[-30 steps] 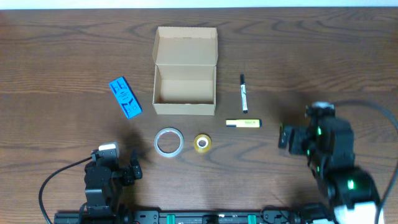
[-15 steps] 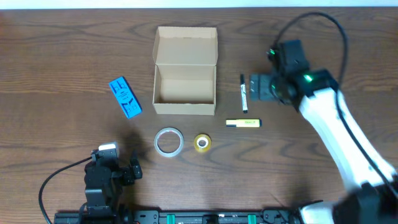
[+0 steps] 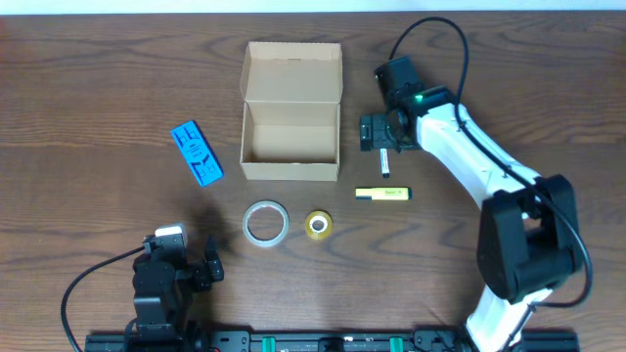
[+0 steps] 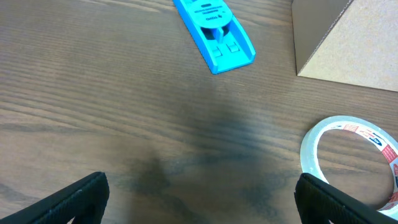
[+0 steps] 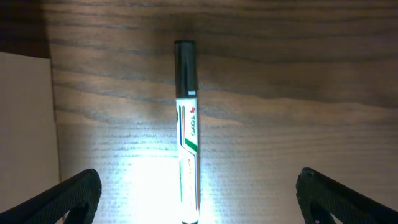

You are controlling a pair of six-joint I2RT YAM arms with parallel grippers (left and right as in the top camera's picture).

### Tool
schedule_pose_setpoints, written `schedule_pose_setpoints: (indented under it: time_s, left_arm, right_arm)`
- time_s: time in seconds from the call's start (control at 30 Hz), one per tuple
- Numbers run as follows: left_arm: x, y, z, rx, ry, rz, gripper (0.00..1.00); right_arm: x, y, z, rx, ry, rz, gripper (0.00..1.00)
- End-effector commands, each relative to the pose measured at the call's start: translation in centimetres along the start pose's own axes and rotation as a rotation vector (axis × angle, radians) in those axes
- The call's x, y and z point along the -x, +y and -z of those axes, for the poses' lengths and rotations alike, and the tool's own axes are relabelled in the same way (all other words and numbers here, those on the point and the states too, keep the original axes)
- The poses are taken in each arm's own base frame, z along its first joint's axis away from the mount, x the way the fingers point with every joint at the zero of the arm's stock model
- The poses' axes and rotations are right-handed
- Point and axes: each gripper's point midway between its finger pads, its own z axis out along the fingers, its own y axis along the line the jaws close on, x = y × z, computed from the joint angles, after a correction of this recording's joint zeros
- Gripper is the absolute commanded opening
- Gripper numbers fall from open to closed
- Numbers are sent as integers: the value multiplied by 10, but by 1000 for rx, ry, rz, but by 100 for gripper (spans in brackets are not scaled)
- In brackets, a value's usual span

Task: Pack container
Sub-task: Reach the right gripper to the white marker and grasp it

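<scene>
The container (image 3: 290,156) is a tan cardboard box, open and empty, its flap lid standing back; its corner shows in the left wrist view (image 4: 348,43). A white marker with a black cap (image 3: 384,161) lies right of it. My right gripper (image 3: 382,137) is open directly over the marker (image 5: 188,130), fingers either side, not touching. A yellow highlighter (image 3: 382,194), a yellow tape roll (image 3: 318,225), a clear tape roll (image 3: 265,221) and a blue stapler-like item (image 3: 197,153) lie around the box. My left gripper (image 3: 176,274) is open and empty near the front edge.
The clear tape roll (image 4: 351,155) and the blue item (image 4: 214,31) lie ahead of the left gripper. The box wall (image 5: 25,130) is just left of the right gripper. The right arm's cable loops over the table's far right.
The right arm has swung from the front right up and left to above the marker. The left arm and all the objects have not moved.
</scene>
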Motion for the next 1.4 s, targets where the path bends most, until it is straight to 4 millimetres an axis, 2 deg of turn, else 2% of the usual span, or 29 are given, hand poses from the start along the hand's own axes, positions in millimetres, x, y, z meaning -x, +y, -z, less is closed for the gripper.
schedule_pose_setpoints:
  time_s: [0.0,0.2,0.6,0.9,1.0,1.17,1.23,1.3,1.37]
  left_arm:
    - [-5,1,-2,6,9,-25,95]
    - [-5,1,-2,6,9,-25,95]
    - [-5,1,-2,6,9,-25,95]
    - [-5,1,-2,6,9,-25,96]
    - [-5,1,-2,6,9,-25,95]
    - [-5,1,-2,6,9,-25,95]
    - [-5,1,-2,6,9,-25,96]
    - [-5,1,-2,6,9,-25,95]
    - [-5,1,-2,6,9,-25,95]
  right_arm:
    - [3,4,-7,-6,-1,-13,99]
    - [-5,3,-21,-15,27,-6,99]
    - [-17,3,-45,-4,91,-10,86]
    - [-28,11,-67,38,140,38,80]
    - [-32,15,-71,62,161,38,66]
    - [-33,17,-71,71,164,37,35]
    - [-33,17,-71,71,165,37,16]
    - [-33,17,-71,71,164,38,4]
    - [-31,17,-70,73,159,42,1]
